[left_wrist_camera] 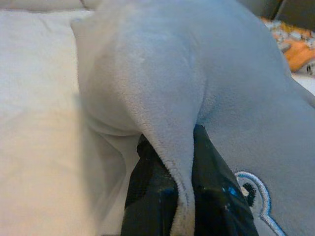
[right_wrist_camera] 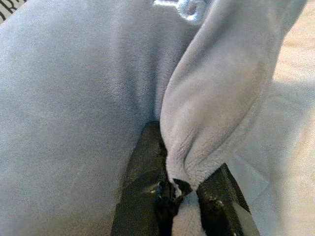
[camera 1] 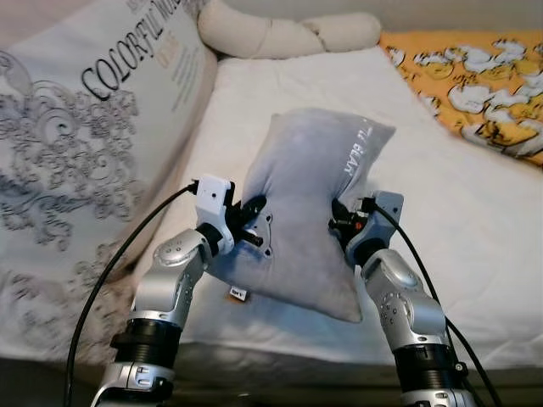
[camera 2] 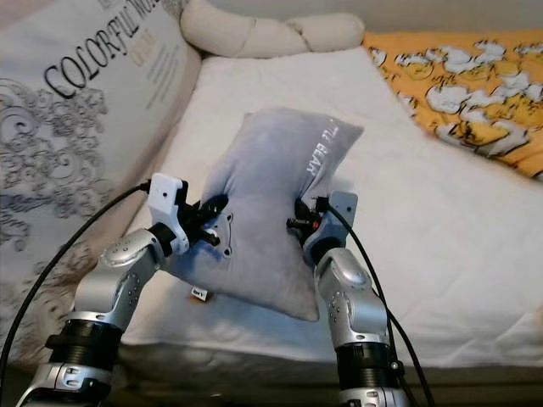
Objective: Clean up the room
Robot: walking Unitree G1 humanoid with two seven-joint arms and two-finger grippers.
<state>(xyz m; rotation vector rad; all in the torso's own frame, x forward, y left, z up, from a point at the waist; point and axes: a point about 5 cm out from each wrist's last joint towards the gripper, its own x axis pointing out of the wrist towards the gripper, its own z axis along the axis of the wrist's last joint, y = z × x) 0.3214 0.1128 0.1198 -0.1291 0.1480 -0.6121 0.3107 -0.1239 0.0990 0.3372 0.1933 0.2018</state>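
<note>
Grey pillow (camera 1: pixel 310 203), lettered "BEAR", pinched at its edges by left claw (camera 1: pixel 252 222) and right claw (camera 1: pixel 343 222) over white bed (camera 1: pixel 458 220); big cushion (camera 1: pixel 76 127) reads "COLORFUL".

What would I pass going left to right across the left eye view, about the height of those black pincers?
Patterned pillow with lettering → left gripper, pinching the grey pillow's edge → grey pillow → right gripper, pinching its other edge → white mattress.
</note>
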